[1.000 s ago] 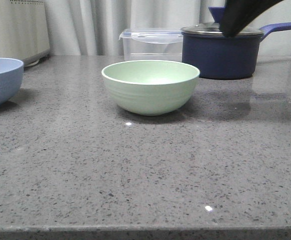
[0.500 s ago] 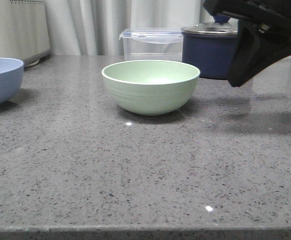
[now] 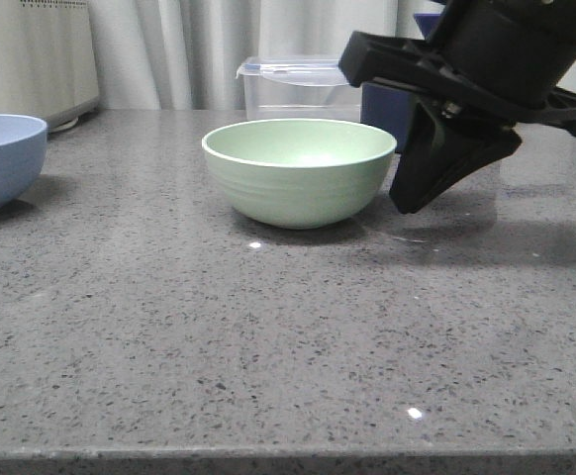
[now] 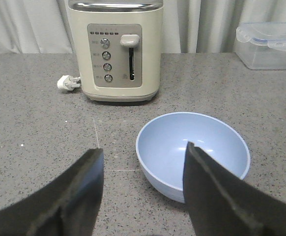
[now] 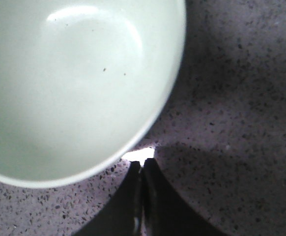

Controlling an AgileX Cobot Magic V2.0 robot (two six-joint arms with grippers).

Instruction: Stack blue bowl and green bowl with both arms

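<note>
Since 0.5 s ago, the right arm (image 3: 496, 59) has come down and leftward in the front view, and its right gripper (image 3: 412, 203) now hangs just beside the green bowl (image 3: 299, 170), on that bowl's right, tip low and close to the counter. That bowl sits upright on the grey speckled stone countertop (image 3: 268, 336), unmoved. Behind the green bowl stands a clear lidded plastic container (image 3: 298, 87), and behind the arm a dark navy saucepan (image 3: 382, 104) is mostly hidden. Far to the green bowl's left, at the frame edge, the blue bowl (image 3: 3, 158) rests on the same surface, with a cream appliance (image 3: 31, 54) behind it. Pale curtains (image 3: 189, 49) close off the back of the room. 2 small glints of light show on the stone in front of the green bowl.

From the left wrist view, the left gripper (image 4: 143, 177) hovers with its 2 fingers (image 4: 79, 191) spread wide apart, holding nothing. The blue bowl (image 4: 192, 152) stands upright beyond them, near a cream toaster (image 4: 116, 49) with a white plug (image 4: 67, 82) beside it.

From the right wrist view, the right gripper (image 5: 142, 169) has its jaws pressed together, tips just outside the green bowl's (image 5: 69, 83) rim, above the dark speckled counter (image 5: 241, 98).
</note>
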